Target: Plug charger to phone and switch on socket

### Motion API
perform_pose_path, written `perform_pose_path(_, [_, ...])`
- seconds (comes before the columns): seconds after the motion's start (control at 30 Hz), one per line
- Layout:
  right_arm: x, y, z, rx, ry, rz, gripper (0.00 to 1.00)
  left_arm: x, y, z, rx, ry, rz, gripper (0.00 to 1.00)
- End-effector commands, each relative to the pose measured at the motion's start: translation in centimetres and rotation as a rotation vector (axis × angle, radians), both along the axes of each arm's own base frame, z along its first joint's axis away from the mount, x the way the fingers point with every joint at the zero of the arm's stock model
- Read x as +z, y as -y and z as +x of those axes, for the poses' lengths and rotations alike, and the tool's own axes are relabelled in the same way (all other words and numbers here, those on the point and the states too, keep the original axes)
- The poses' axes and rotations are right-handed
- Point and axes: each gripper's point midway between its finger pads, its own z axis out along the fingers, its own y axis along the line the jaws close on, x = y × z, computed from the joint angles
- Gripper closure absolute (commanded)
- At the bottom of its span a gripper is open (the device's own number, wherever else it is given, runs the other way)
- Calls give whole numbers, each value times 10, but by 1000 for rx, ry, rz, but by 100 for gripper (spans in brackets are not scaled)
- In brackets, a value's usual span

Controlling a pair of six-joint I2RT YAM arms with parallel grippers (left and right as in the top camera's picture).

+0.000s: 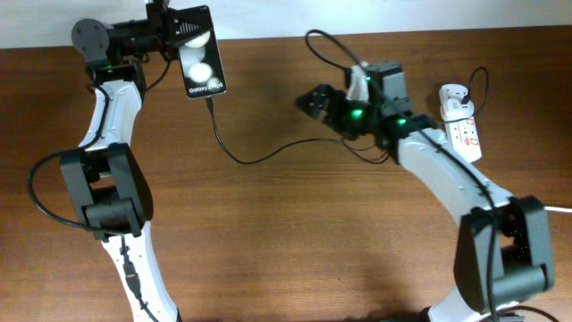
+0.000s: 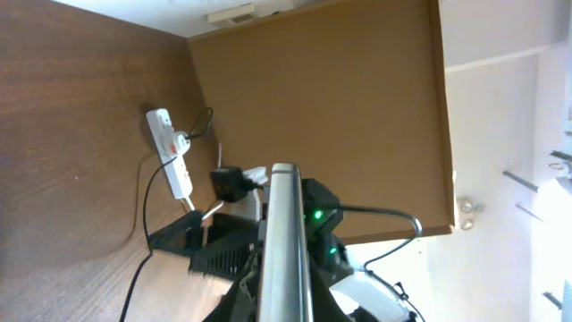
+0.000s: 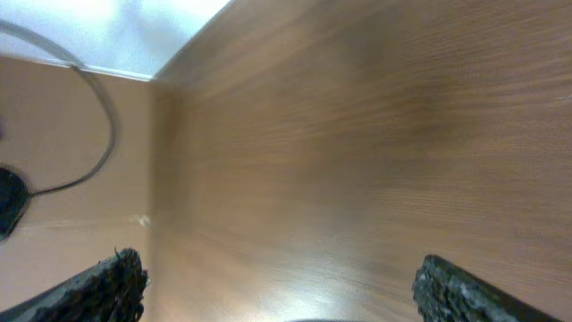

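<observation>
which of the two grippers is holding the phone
The left gripper, shut on the small black glossy-screened phone; the right gripper is open and holds nothing.

Wore smooth white shells on the long links of the left arm (image 1: 114, 112) and right arm (image 1: 447, 174). Joined those links with bulky black housings at elbow and base. Glowed with small green lights (image 1: 356, 114) near each wrist. Carried a round dark-grey cap (image 1: 88, 36) at the left wrist. Trailed a thin black cable (image 1: 36, 183) looping beside the left elbow, another running down the white base link. Ended at the right gripper (image 1: 311, 100) in black fingers (image 3: 460, 291) with coarse, rough faces.
</observation>
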Motion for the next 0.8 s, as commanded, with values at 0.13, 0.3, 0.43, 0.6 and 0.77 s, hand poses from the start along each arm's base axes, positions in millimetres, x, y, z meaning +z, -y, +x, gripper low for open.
perform_pose_path(0.13, [111,61,9,-62,203,-360,1,7,12,-3,-23,101,12,100])
perform_pose_path(0.3, [112,62,5,-59,182,-365,1,1,9,15,42,-59,-43,100])
perform_pose_path(0.43, [111,62,4,-57,175,-366,1,-30,6,36,118,-84,-29,100])
perform_pose_path(0.6, [110,62,3,-56,171,-368,1,-78,16,35,136,-27,64,100])
perform_pose_path(0.77, [109,62,2,-41,176,-382,1,-157,19,25,231,-117,341,100])
